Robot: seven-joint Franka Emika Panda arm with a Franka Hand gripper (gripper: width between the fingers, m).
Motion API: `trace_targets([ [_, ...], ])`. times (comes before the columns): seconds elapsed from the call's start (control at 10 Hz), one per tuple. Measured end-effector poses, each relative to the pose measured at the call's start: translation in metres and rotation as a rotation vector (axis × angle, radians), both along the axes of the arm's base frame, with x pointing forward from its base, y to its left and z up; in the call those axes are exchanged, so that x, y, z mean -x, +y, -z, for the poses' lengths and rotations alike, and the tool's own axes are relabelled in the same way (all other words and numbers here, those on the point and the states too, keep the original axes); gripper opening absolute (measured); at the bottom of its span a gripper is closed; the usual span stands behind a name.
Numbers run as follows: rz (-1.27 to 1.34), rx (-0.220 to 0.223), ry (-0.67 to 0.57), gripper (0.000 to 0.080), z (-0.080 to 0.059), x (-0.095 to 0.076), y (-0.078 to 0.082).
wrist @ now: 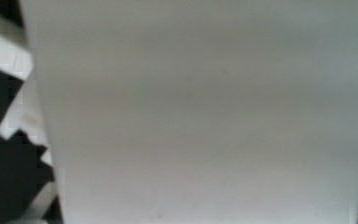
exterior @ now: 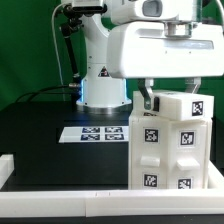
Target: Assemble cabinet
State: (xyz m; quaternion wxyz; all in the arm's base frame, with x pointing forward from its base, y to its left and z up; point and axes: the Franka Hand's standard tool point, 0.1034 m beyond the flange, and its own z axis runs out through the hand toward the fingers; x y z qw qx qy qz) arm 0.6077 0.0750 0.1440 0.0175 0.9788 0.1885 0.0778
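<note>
The cabinet is a tall white box with panelled fronts and several black-and-white tags. It stands upright at the exterior view's right, near the front rail. My gripper comes down from above onto its top part. One dark finger presses against the left side of that top block, and the other finger is hidden behind it. The gripper looks shut on the cabinet's top. In the wrist view a plain white cabinet face fills nearly the whole picture between the fingers, which show at the bottom corners.
The marker board lies flat on the black table, left of the cabinet. A white rail runs along the table's front and left edges. The robot's base stands behind the marker board.
</note>
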Motion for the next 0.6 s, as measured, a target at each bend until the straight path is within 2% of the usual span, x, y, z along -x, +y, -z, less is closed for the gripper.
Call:
trace_targets([
  [0.2,0.156,-0.024,-0.002,0.0547,0.0005,0.0015,0.0083],
  [0.6,0.381,-0.072,0.002,0.0546,0.0007,0.0016,0.0083],
])
